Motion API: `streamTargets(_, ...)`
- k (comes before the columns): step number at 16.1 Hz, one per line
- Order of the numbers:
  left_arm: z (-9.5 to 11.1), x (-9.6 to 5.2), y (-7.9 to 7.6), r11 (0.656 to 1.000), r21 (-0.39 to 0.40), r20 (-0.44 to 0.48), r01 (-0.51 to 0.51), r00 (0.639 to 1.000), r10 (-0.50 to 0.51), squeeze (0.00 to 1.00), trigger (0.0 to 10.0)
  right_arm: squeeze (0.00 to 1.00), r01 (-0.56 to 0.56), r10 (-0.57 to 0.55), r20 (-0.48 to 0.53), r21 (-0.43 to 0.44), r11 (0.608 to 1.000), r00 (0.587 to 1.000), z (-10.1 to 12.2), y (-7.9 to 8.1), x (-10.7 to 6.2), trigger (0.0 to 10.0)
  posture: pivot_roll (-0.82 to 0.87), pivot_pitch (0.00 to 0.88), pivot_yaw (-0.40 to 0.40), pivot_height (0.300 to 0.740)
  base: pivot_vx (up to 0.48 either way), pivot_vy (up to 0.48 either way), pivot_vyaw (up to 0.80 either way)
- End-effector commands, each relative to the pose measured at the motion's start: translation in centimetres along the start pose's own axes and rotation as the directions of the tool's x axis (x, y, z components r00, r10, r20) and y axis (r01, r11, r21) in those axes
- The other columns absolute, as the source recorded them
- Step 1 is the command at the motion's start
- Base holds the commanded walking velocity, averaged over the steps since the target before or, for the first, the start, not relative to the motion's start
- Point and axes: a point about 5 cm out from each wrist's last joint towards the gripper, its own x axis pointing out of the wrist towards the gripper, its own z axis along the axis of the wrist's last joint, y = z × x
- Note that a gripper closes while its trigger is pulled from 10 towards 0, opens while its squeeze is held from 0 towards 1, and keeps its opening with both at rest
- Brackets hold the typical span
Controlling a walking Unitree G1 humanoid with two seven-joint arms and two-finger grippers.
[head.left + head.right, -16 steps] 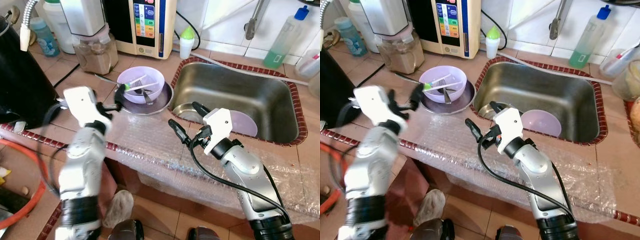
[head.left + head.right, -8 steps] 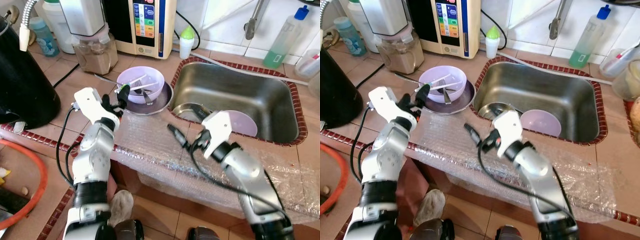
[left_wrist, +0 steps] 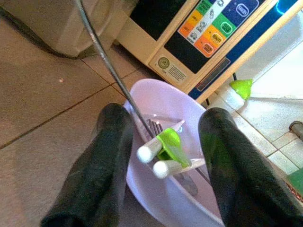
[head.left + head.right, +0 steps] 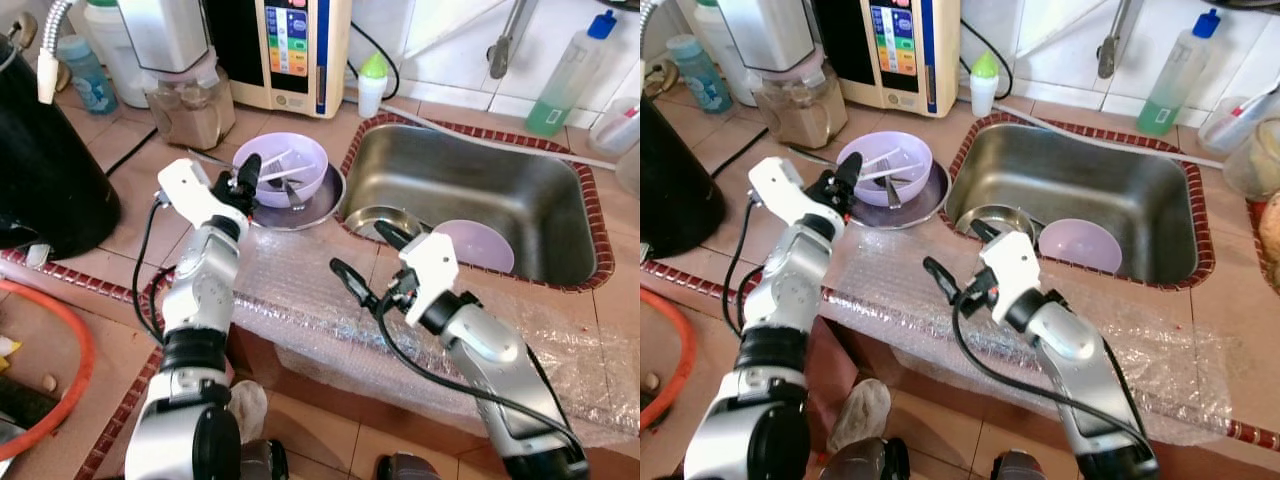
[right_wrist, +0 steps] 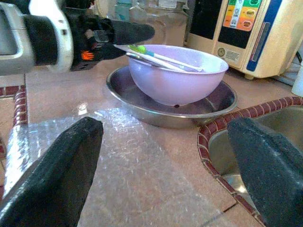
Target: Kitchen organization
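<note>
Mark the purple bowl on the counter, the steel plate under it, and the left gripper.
purple bowl (image 4: 305, 158), left eye view, far rim
steel plate (image 4: 322, 210), left eye view, front edge
left gripper (image 3: 163, 156), left wrist view, midway between fingertips

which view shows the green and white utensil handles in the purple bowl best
The left wrist view: the utensil handles sit close up between the open left gripper fingers. In the eye views they are small inside the purple bowl; the right wrist view shows them side-on across the rim.

A terracotta-tiled counter (image 4: 120, 240) with red brick edging holds 1 steel sink (image 4: 470, 190) at right. White wall tiles (image 4: 440, 30) far behind; tiled floor (image 4: 330, 440) near.
</note>
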Motion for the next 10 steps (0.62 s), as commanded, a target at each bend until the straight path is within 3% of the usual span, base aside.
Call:
streamTargets(1,0.3,0.4,-0.3,1.0,0.002,0.012,0.017,1.0,-0.017,0.0,0.0,0.0,0.012,-0.012,0.004,0.001,1.0,1.0,0.3,-0.2,-0.3,10.0,-0.18,0.046,0.089,0.74,0.0,0.0,0.0)
streamTargets(6,0.6,0.9,-0.4,1.0,-0.001,0.024,0.014,1.0,-0.014,0.0,0.0,0.0,0.012,-0.012,0.007,0.017,1.0,1.0,0.3,0.1,-0.3,10.0,-0.2,0.027,0.107,0.74,0.0,0.0,0.0)
streamTargets(10,0.8,0.7,0.3,1.0,0.007,0.049,-0.016,0.999,0.015,0.0,0.0,0.0,-0.031,0.03,0.015,0.035,0.999,0.999,0.3,0.2,0.6,10.0,-0.17,0.0,0.075,0.74,0.0,0.0,0.0)
